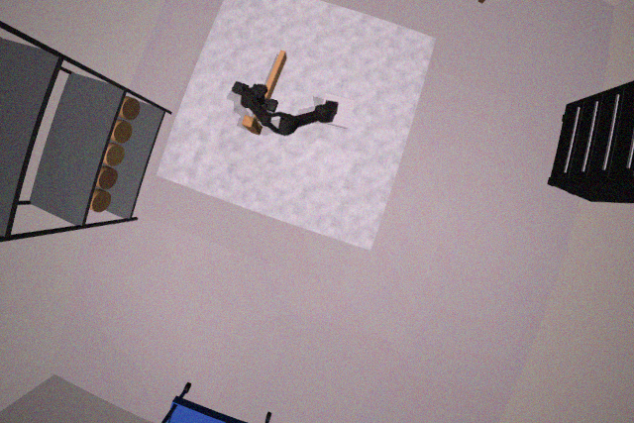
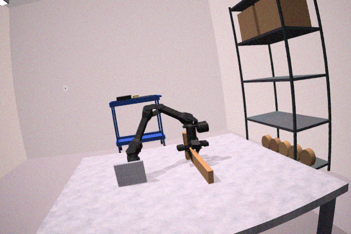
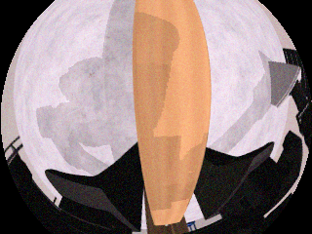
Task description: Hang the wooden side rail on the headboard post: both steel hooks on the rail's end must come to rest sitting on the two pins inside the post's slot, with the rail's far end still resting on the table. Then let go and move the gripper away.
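The wooden side rail (image 2: 202, 164) is a long light-brown board. Its near end rests on the table and its other end is raised at the upright headboard post (image 2: 185, 144). My gripper (image 2: 192, 148) is shut on the rail close to the post. From above, the rail (image 1: 269, 84) runs across the table with the gripper (image 1: 258, 103) over it and the post's top (image 1: 252, 124) at its end. In the wrist view the rail (image 3: 171, 107) fills the middle, between my two dark fingers. The hooks, the slot and the pins are hidden.
A grey block (image 2: 130, 173) stands in front of the arm's base (image 2: 132, 154). Off the table are a black shelf rack (image 2: 283, 75) with cardboard boxes and wooden discs (image 2: 289, 148), and a blue cart (image 2: 139, 119) behind the arm.
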